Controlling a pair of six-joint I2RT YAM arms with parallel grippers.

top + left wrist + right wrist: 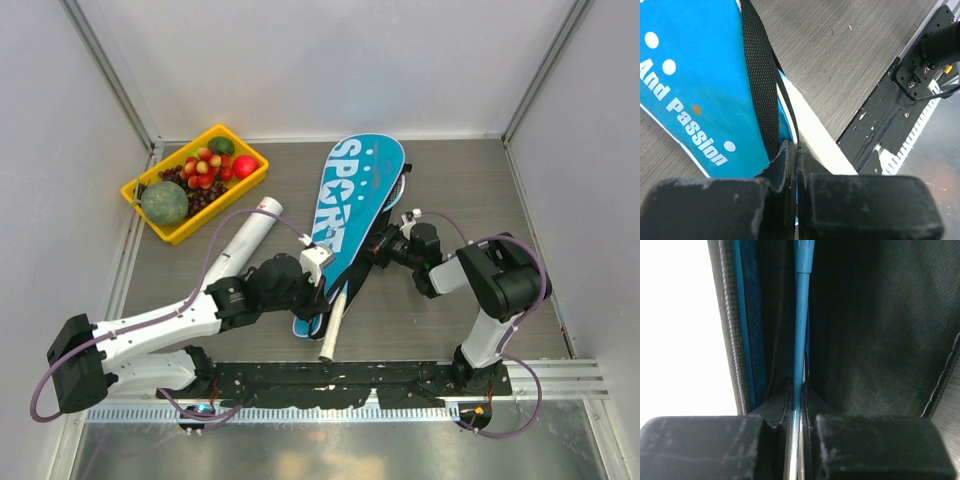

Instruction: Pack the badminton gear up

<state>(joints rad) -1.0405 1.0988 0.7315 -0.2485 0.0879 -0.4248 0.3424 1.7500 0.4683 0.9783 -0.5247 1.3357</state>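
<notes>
Closest to the right wrist lens, the right gripper (796,388) has its 2 black pads pressed almost together on the thin blue shaft of a racket (801,315). Dark fabric lining (870,340) rises on both sides, so the shaft seems to sit inside an opening. The left gripper (794,150) is likewise pinched nearly shut, on a thin fold at the edge of the blue bag (695,85). A black strap (760,80) runs just above the fingers and a white handle (815,140) lies right beside them. From above, the blue bag lies diagonally mid-table (480,180), narrow end toward the arms. The white handle pokes out of that end, and a strip of racket head (401,188) shows along its right edge. The white tube (247,238) lies apart to the left, near the yellow tray (225,203) of fruit. I can spot 0 shuttlecocks. The step in hand looks like seating a racket in the bag: the left arm holds the mouth while the right guides the shaft. Next, the right arm likely needs to slide the shaft deeper along the bag's length while the left holds the edge taut. The head must stay clear of the zip and strap. Whether 1 or 2 rackets are inside cannot be told. Tube and shuttlecocks remain unpacked.
</notes>
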